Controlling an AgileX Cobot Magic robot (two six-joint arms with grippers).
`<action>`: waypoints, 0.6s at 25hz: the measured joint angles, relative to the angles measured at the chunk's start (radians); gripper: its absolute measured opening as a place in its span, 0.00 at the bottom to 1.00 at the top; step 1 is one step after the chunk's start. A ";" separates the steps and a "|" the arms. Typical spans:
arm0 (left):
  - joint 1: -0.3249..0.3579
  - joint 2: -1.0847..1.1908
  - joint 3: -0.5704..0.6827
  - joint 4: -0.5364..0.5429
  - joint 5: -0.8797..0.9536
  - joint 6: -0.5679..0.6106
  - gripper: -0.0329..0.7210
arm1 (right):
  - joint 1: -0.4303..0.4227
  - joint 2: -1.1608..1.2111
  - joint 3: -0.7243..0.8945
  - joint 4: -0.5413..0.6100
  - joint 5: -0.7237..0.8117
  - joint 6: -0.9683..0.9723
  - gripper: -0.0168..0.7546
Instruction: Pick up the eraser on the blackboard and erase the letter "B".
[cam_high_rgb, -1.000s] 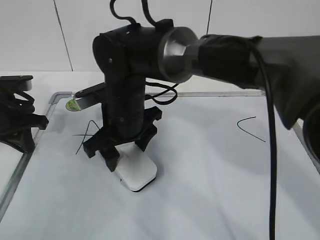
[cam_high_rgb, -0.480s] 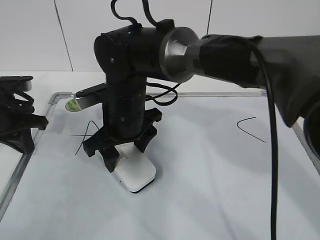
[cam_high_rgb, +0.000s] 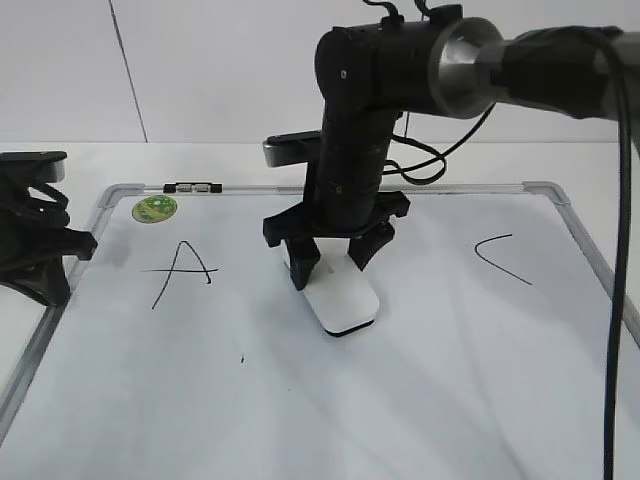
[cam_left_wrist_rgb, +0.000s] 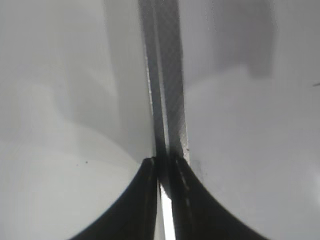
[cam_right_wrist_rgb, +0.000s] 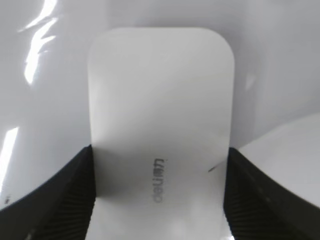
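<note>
While the right gripper (cam_high_rgb: 335, 268) clamps its jaws on the two long sides of the eraser (cam_high_rgb: 342, 300), the white block sits flat on the blackboard (cam_high_rgb: 420, 400) between the letter "A" (cam_high_rgb: 180, 270) on the left and the letter "C" (cam_high_rgb: 500, 258) on the right. That middle stretch is where the letter "B" would stand, yet only a small black trace of it shows in the exterior view; the arm and block cover part of the spot, so whether any ink is left under or behind them cannot be told. In the right wrist view the eraser (cam_right_wrist_rgb: 160, 130) fills the gap between the dark ribbed fingers (cam_right_wrist_rgb: 65, 200), squarely held with its grey print toward the camera.

To do this wiping step well, I judge the block should stay level, pressed down evenly so its dark underside meets the surface along its whole length, and be swept in short overlapping passes across the middle only. The strokes should stop well short of both neighbouring letters. A tilted hold would lift one edge and leave streaks.

Over at the left edge, the left gripper (cam_high_rgb: 35, 255) rests on the frame, holding the board steady; the left wrist view shows its jaws together, tips (cam_left_wrist_rgb: 162, 172) nearly touching.
</note>
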 joint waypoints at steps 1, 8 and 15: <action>0.000 0.000 0.000 0.000 0.000 0.000 0.11 | -0.008 -0.007 0.010 -0.007 -0.005 0.000 0.71; 0.000 0.000 0.000 0.000 0.005 0.000 0.11 | 0.004 -0.049 0.085 -0.049 -0.055 0.004 0.71; 0.000 0.000 0.000 0.000 0.009 0.000 0.12 | 0.114 -0.055 0.092 -0.152 -0.046 0.008 0.71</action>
